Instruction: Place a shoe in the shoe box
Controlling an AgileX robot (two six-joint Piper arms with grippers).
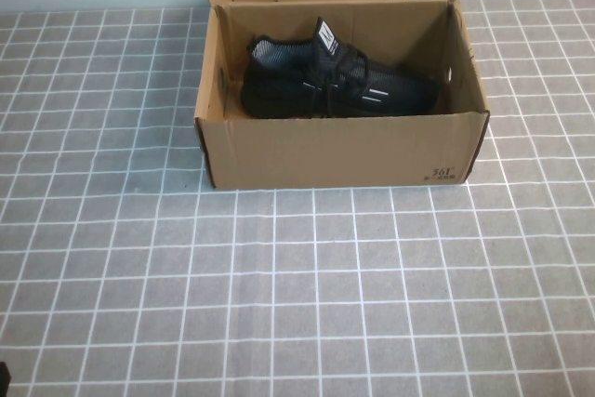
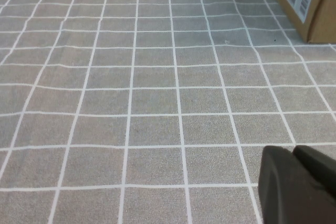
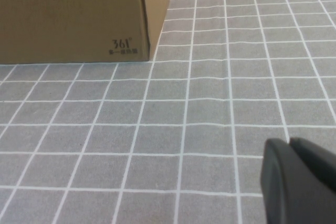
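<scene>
While both arms sit pulled back at the near edge, the scene reads as follows.

Left gripper: the left gripper (image 2: 296,182) shows only in its own wrist view, as a dark body low over the grey grid-patterned tablecloth (image 1: 297,285); its fingers are pressed together with nothing between them. It is well apart from the box, whose labelled corner is seen far off.

Shoe box: the shoe box (image 1: 344,151) stands at the far middle of the table, lid flap folded back upright behind it, top open. A small "361" print sits at the near right corner of its front wall.

Shoe: the shoe (image 1: 339,81) lies inside the box, on its sole, lengthwise, heel toward the left and toe toward the right, close to the far wall. Its white-marked tongue tab sticks up.

Right gripper: the right gripper (image 3: 299,182) is likewise seen only in its own wrist view, clenched and empty, hovering over the cloth, near side of the box's printed corner and apart from it.
</scene>
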